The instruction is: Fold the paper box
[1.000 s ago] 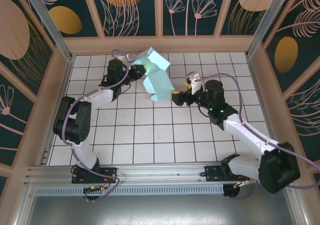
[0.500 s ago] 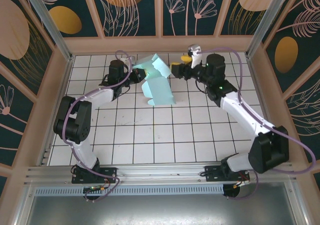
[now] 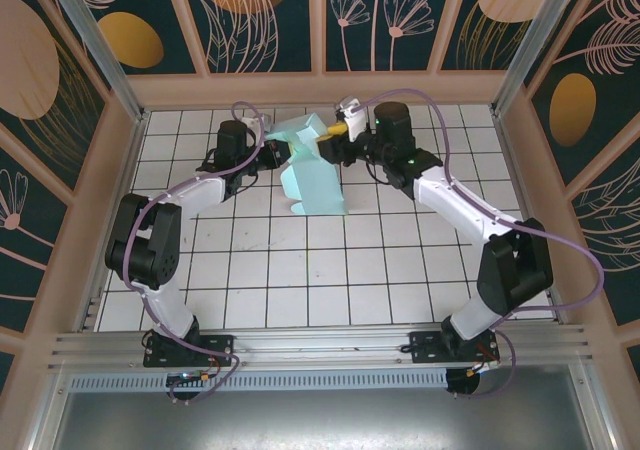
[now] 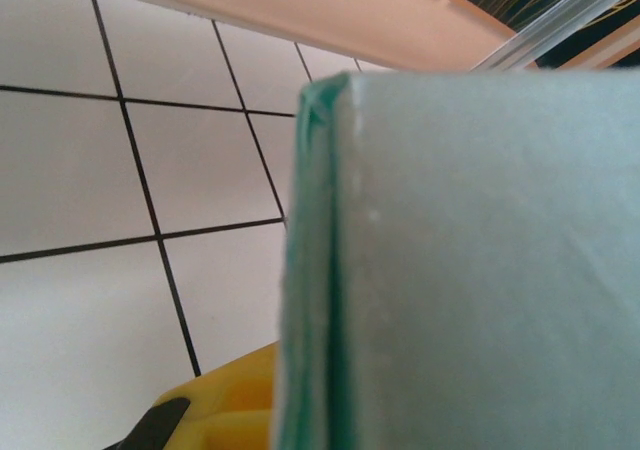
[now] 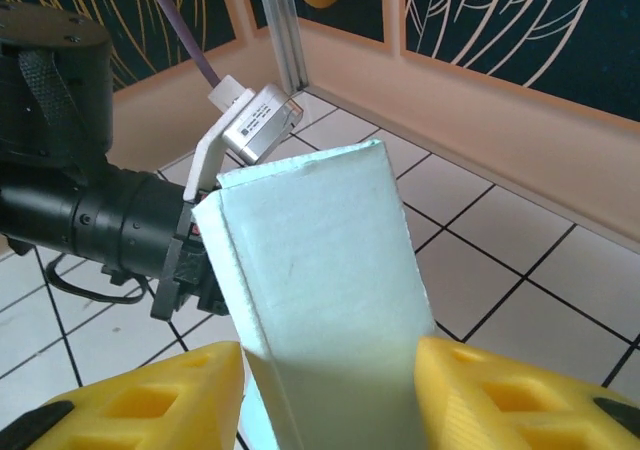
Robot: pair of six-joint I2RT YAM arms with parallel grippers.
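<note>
The left hand point(image 3: 282, 151) grips the paper box point(image 3: 313, 175), straddled by the right hand point(image 3: 326, 148).

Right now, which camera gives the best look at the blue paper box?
The top external view: the whole paper box is visible, between the left gripper and right gripper. The right wrist view shows its upper end between yellow fingers; the left wrist view, one blurred panel and edge.

The right gripper point(image 3: 322, 148) has swung from mid-frame to upper centre, its yellow fingers point(image 5: 150, 400) now straddling the paper box point(image 3: 312, 180), whose splayed top flap has drawn in to a narrower, more upright shape.
</note>
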